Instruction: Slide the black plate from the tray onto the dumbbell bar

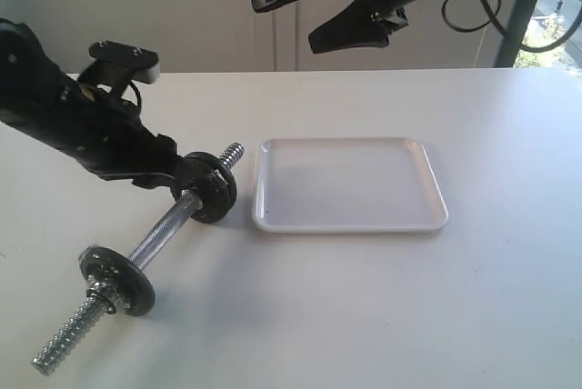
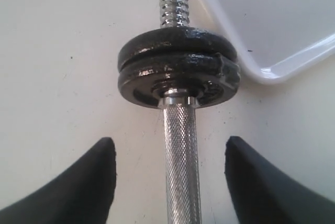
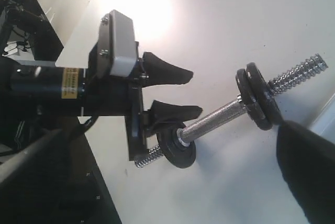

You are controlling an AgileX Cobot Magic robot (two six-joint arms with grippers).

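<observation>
**Plate looks already on the bar; tray stands empty**

The tray [image 1: 364,224] has nothing in it. On the dumbbell bar [image 1: 168,225], which lies on the table [image 1: 455,316], two discs sit pressed together at the end nearest the tray, and a lone disc [image 1: 118,280] sits toward the other end. I judge that the black plate [image 2: 178,38] is the outer disc of the pair, on the side of the threaded tip. The two are so alike in the left wrist view that I cannot say this with certainty. If so, the main step is done, and what is left is perhaps only to draw the arms away.

The left gripper [image 2: 170,140] is raised well above the bar, to the inner side of the pair of discs. Its jaws stand wide apart, above the knurled shaft. They touch neither the shaft nor the plate and hold nothing. The plate is well below its fingertips, farther along the bar toward the tray.

The right gripper [image 1: 284,21] hangs high above the tray, well apart from the plate. Its jaws are spread and empty.
</observation>
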